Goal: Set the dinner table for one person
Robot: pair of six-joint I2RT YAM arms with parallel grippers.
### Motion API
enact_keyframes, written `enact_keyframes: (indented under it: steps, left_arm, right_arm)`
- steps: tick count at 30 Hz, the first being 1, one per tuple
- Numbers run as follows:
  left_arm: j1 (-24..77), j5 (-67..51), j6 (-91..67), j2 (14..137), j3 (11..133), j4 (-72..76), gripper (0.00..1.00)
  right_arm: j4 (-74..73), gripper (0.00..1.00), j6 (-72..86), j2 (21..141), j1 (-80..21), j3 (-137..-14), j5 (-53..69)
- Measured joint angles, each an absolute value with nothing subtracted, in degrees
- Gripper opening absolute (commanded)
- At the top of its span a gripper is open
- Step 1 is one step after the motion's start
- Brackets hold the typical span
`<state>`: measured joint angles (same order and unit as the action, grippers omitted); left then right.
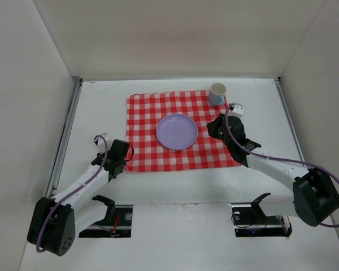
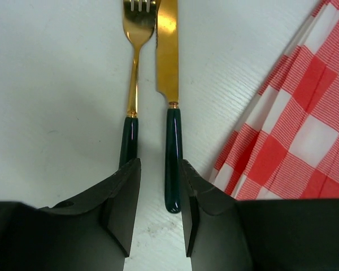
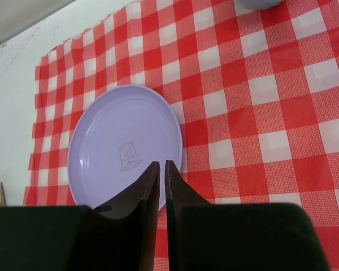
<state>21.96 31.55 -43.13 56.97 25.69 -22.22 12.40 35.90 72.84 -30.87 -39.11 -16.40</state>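
Note:
The dinner table (image 1: 101, 107) carries a red-and-white checked cloth (image 1: 147, 118) with a lilac plate (image 1: 177, 131) at its middle. In the left wrist view a gold fork (image 2: 134, 68) and a gold knife (image 2: 168, 62), both with dark green handles, lie side by side on the white top just left of the cloth (image 2: 294, 130). My left gripper (image 2: 160, 164) is open and low; the knife's handle end lies between its jaws, close to the right finger, and the fork's handle runs under the left finger. My right gripper (image 3: 161, 164) is shut and empty over the cloth to the right of the plate.
A pale blue cup (image 1: 217, 93) stands on the cloth's far right corner. Upright white panels (image 1: 28, 84) close in the table on the left, back and right. The left gripper (image 1: 118, 155) hides the cutlery in the top view.

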Motion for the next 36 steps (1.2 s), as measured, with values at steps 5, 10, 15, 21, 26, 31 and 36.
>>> enact_keyframes:
  steps: [5, 10, 15, 21, 26, 31, 36]
  left_arm:
    - [20.2, 31.3, -40.4, 60.0, 25.8, -18.8, 0.31]
    - [20.1, 30.3, -39.1, 61.4, 25.8, -16.2, 0.31]
    - [19.6, 29.0, -38.3, 64.2, 26.0, -14.4, 0.29]
    - [18.3, 28.3, -38.2, 66.1, 26.1, -14.0, 0.17]
    - [17.9, 28.1, -38.3, 66.8, 26.3, -12.4, 0.04]
    - [18.7, 28.4, -37.9, 65.2, 27.2, -13.4, 0.03]
    - [22.4, 31.1, -36.3, 59.4, 33.6, -16.4, 0.03]
  right_arm:
    - [12.5, 0.15, 35.9, 73.5, -31.3, -39.1, -16.1]
    - [12.5, 0.17, 35.9, 74.6, -31.5, -39.1, -15.8]
    - [12.5, 0.29, 36.1, 75.4, -31.6, -39.2, -15.6]
    - [12.6, 0.33, 36.1, 75.5, -31.6, -39.2, -15.6]
    - [12.7, 0.27, 36.1, 75.4, -31.6, -39.2, -15.6]
    - [12.7, 0.28, 36.2, 74.9, -31.6, -39.2, -15.6]
    - [13.9, 0.37, 36.5, 73.5, -31.6, -38.8, -15.7]
